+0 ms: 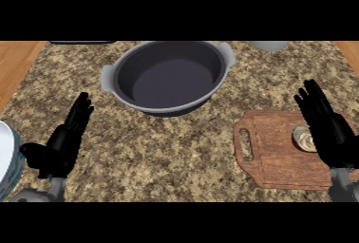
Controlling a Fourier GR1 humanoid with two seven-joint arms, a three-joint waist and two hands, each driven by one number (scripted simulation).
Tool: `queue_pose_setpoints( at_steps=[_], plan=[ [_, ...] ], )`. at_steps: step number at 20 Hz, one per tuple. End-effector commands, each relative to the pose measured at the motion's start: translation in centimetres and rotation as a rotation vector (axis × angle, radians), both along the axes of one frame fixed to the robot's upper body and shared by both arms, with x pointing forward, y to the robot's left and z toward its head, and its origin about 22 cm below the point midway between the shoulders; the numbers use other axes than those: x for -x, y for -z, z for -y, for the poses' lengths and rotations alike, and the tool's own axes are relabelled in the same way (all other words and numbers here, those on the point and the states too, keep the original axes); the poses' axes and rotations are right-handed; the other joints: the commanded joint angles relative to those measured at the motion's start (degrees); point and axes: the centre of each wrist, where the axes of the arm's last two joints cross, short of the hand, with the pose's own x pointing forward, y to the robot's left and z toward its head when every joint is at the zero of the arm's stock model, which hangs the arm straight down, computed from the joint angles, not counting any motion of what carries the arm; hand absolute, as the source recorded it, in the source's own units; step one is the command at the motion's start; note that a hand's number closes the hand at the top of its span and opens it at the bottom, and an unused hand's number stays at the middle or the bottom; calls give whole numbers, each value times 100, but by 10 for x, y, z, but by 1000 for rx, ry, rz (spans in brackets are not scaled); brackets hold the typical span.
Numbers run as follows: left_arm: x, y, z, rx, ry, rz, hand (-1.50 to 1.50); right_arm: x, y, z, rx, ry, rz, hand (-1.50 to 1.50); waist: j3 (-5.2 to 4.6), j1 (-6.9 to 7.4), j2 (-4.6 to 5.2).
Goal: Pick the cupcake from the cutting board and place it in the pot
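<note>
Two black hands come up from the near edge of the speckled stone counter (161,156), one on each side.

The right hand (328,130) hangs over the right part of the wooden cutting board (277,166). Its fingers are straight, close together and point toward the far edge; it holds nothing. The cupcake (302,138) sits on the board, just at the left side of this hand. The hand covers the cupcake's right part, so only a pale round top with a darker rim shows. Whether the hand touches it cannot be told.

The cutting board lies toward the counter's right edge, on the near half. Its rounded handle end, with a long slot, faces left toward the middle of the counter. Its right end is cut off by the view's edge.

The pot (140,61) stands upright near the far edge, about midway between left and right and well apart from the board. It is dark grey and round, with a pale handle on its left side and another at its upper right, and its inside shows nothing in it.

The left hand (64,142) is near the counter's left edge on the near half, with the fingers straight and pointing away and the thumb out to the left. It holds nothing. Just left of it, a white plate (5,156) with a bluish rim pokes in at the left edge.

A pale grey thing (270,45) and a dark flat thing (80,42) show at the far edge, both too cut off to name.
</note>
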Motion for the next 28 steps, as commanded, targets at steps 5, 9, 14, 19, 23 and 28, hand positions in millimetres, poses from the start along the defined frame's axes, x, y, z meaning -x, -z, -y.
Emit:
queue_pose_setpoints(
  at_steps=[5, 9, 14, 19, 23, 28],
  plan=[
    [-18, -20, 10, 55, -13, -24, 0, -36, -26, 4, -161, -394, 92, -150, -87, 85, 184],
    [-7, -14, 20, 137, 14, -86, 0, -19, -37, 68, 452, -62, 231, -150, -91, -122, 135],
    [-15, -32, 24, 138, 3, -86, 0, 7, -36, 104, 510, -169, 523, -150, -88, -165, 118],
    [-12, -27, 26, 135, 2, -101, 0, 36, -72, 148, 771, -201, 369, -150, -110, -180, 109],
    [-9, -37, 22, 131, 5, -100, 0, 42, -121, 149, 891, -249, 280, -150, -113, -150, 98],
    [-13, -31, 26, 148, 11, -91, 0, 36, -164, 140, 1035, -335, 113, -150, -116, -80, 122]
  ],
)
